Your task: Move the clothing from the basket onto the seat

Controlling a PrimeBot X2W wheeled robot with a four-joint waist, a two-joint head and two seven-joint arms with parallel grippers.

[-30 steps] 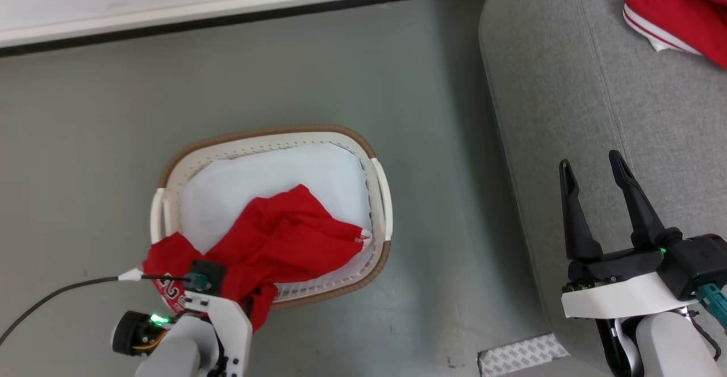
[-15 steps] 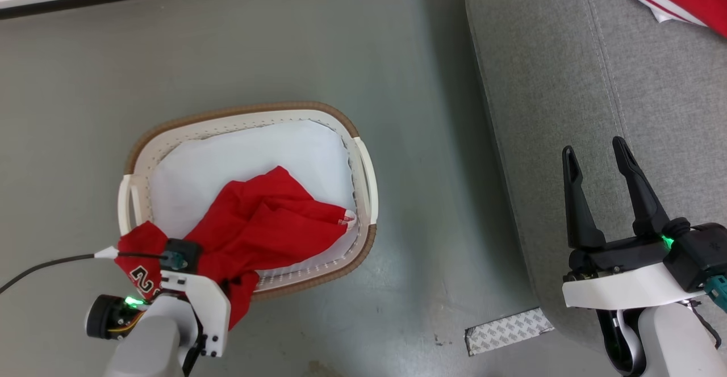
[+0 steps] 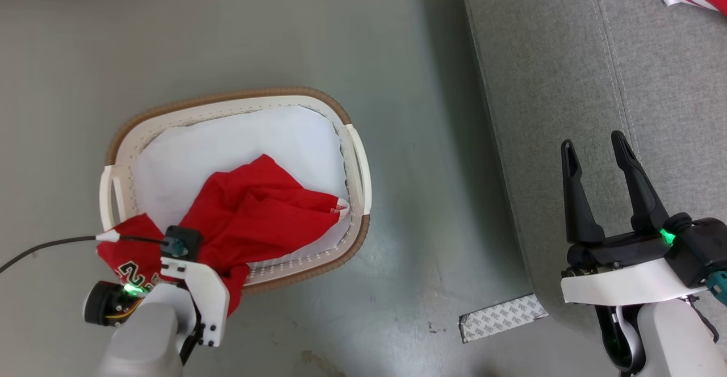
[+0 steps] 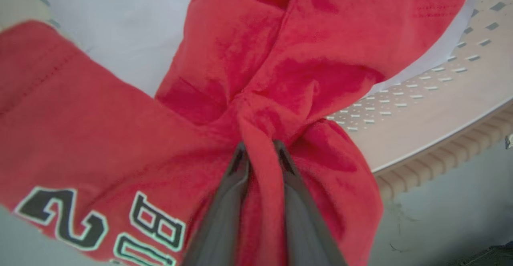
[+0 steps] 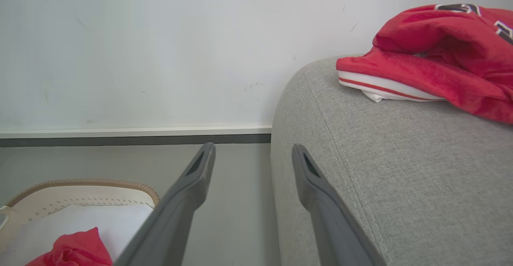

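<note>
A red jersey, part of the clothing [image 3: 255, 212], lies crumpled in the cream basket [image 3: 227, 97] and hangs over its near rim, showing dark numbers [image 4: 100, 226]. My left gripper [image 4: 260, 148] reaches down at that rim, shut on a bunched fold of the red fabric. In the head view its white wrist [image 3: 190, 286] covers the fingers. My right gripper [image 3: 593, 150] stands open and empty over the grey seat [image 3: 568, 53] near its left edge. Another red garment [image 5: 433, 49] with white striped trim lies at the far end of the seat [image 5: 400, 178].
The basket stands on grey floor [image 3: 426, 138] left of the seat. A strip of patterned tape [image 3: 502, 317] lies on the floor at the seat's near corner. A black cable [image 3: 45, 246] trails left from my left wrist. A white wall with baseboard [image 5: 132, 131] lies beyond.
The whole head picture has shifted, so the camera has moved. Both arms keep about the same places relative to the basket and seat. The red jersey still hangs over the near rim.
</note>
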